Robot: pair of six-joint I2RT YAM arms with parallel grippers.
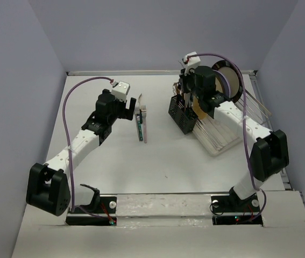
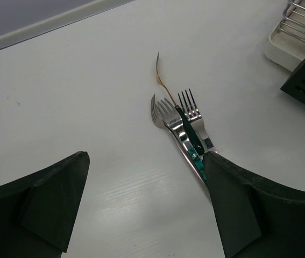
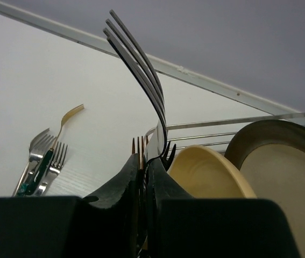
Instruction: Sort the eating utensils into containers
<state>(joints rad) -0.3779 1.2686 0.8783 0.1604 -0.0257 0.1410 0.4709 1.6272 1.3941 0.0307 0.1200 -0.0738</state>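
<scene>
Seen from above, the left gripper (image 1: 132, 105) is held at nine o'clock of a pile of slim forks (image 1: 141, 124) on the white table (image 1: 163, 161), and the right gripper (image 1: 187, 92) over the black perforated cutlery caddy (image 1: 180, 114). In the left wrist view, the fingers (image 2: 39, 209) are spread wide apart. In the right wrist view, a dark metal fork (image 3: 141, 75) is clamped tines-up between closed fingers (image 3: 114, 204), with a cream round plate (image 3: 211, 172) at four o'clock.

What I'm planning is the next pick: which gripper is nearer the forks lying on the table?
Left. The left gripper hangs open just beside the forks; the right gripper is apart from them, at the caddy, shut on a dark fork.
</scene>
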